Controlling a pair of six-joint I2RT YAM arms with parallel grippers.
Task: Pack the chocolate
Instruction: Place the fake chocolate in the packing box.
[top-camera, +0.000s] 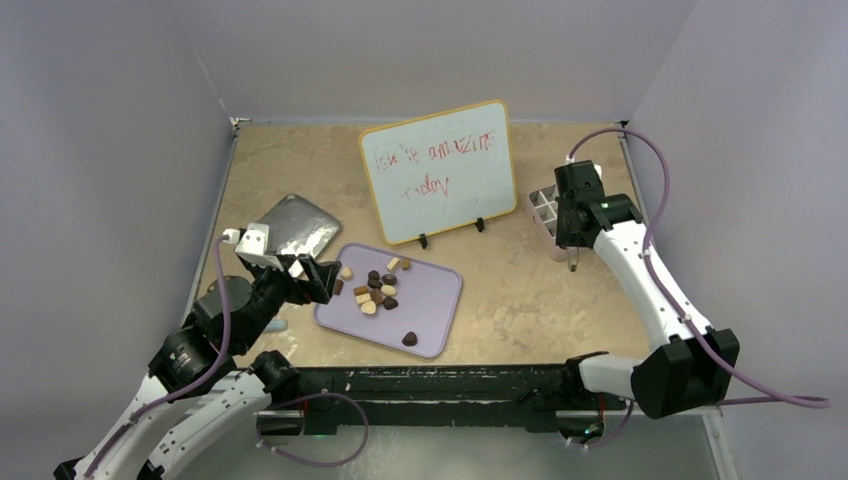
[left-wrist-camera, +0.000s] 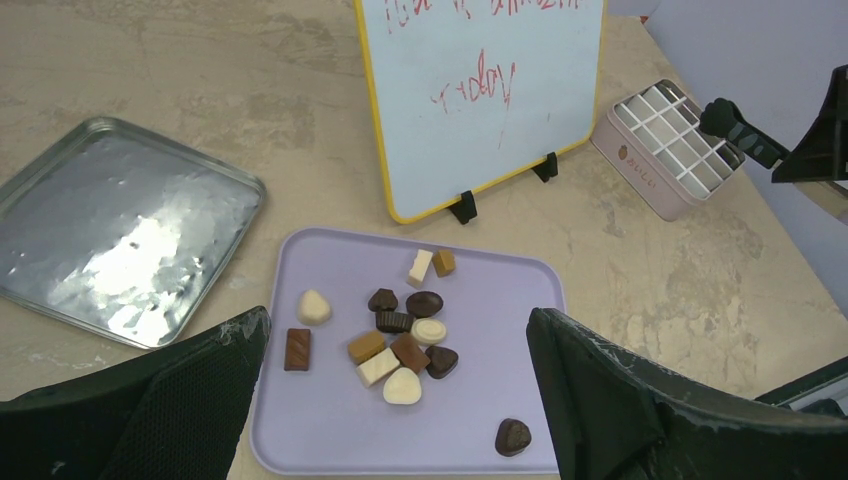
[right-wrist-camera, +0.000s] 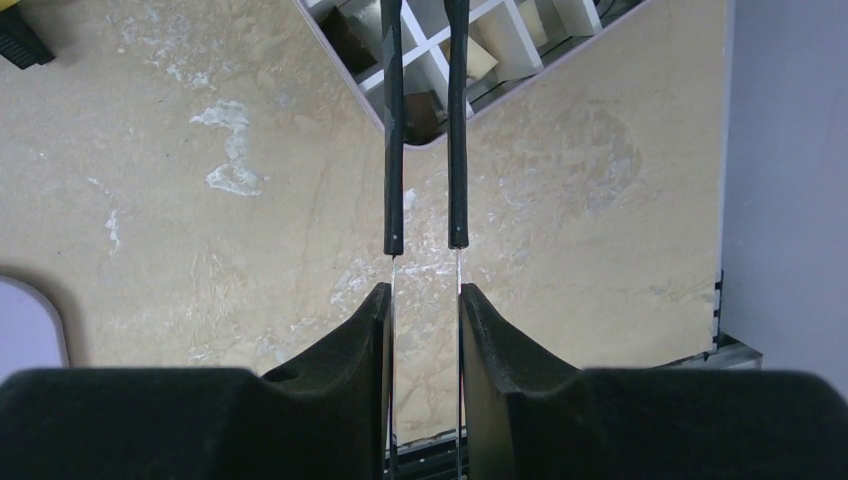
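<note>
Several pieces of chocolate (top-camera: 376, 290) (left-wrist-camera: 405, 345), dark brown, tan and cream, lie loose on a lavender tray (top-camera: 436, 300) (left-wrist-camera: 500, 300), with one dark heart (left-wrist-camera: 513, 437) apart near its front edge. My left gripper (top-camera: 316, 278) (left-wrist-camera: 398, 320) hangs open over the tray's left part, holding nothing. My right gripper (top-camera: 574, 228) (right-wrist-camera: 424, 295) is shut on a pair of thin tongs (right-wrist-camera: 395, 150), whose black arms reach over a corner of the pale pink gridded box (top-camera: 542, 208) (right-wrist-camera: 480, 60) (left-wrist-camera: 665, 135). The tips of the tongs run out of view. A few box cells hold pieces.
A white board (top-camera: 438, 172) (left-wrist-camera: 480, 90) with red writing stands on two black feet behind the tray. A silver metal lid (top-camera: 296, 226) (left-wrist-camera: 120, 240) lies at the left. Grey walls close in the table on three sides.
</note>
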